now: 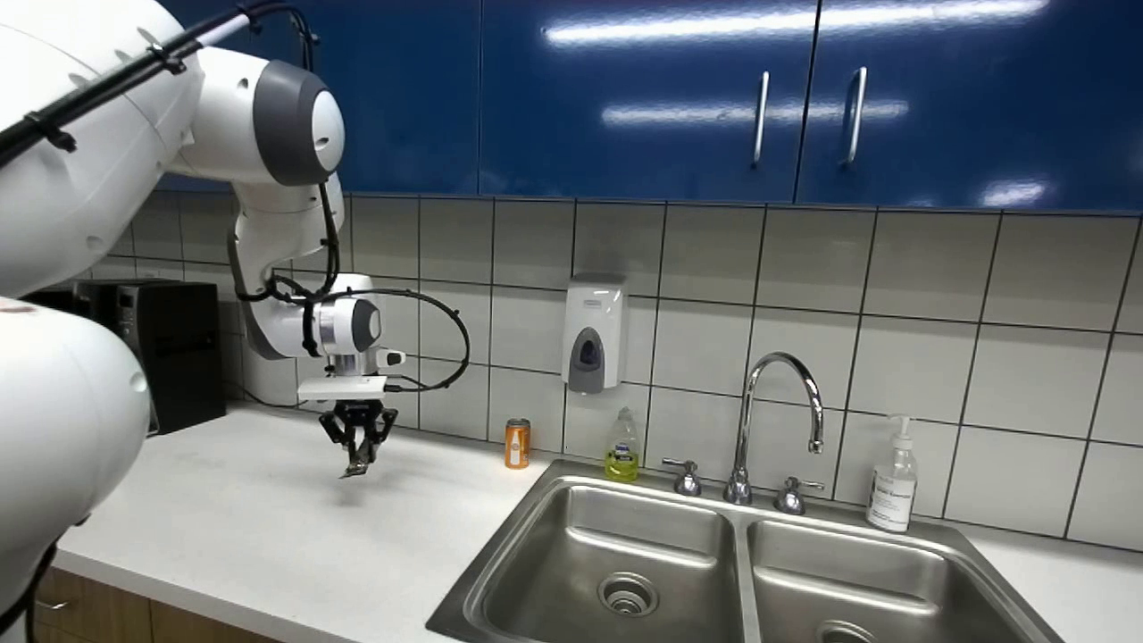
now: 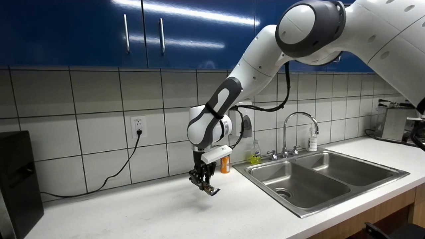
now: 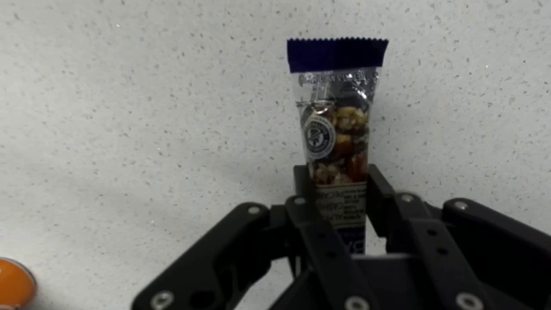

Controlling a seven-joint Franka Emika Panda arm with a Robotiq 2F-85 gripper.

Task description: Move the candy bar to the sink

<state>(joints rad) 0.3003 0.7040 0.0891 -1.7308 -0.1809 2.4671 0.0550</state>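
The candy bar is a flat clear-wrapped nut bar with dark purple ends. It shows in the wrist view [image 3: 340, 129] and, small and dark, in both exterior views [image 1: 358, 465] [image 2: 211, 190]. My gripper [image 3: 338, 185] is shut on the bar's sides, and the bar's far end sticks out past the fingertips. In both exterior views the gripper [image 1: 357, 445] [image 2: 203, 182] holds the bar above the white counter, with a shadow below it. The steel sink [image 1: 506, 549] [image 2: 265, 186] has two basins and lies well to the side of the gripper. The bar's near end is partly hidden by the fingers.
An orange can [image 1: 517, 444] [image 2: 225, 165] [image 3: 15, 284] stands between gripper and sink, near the wall. A yellow-green soap bottle [image 1: 622, 455], a chrome faucet [image 1: 744, 429] and a pump bottle [image 1: 893, 491] stand along the sink's back. A black appliance [image 1: 183, 348] [image 2: 20, 179] stands opposite.
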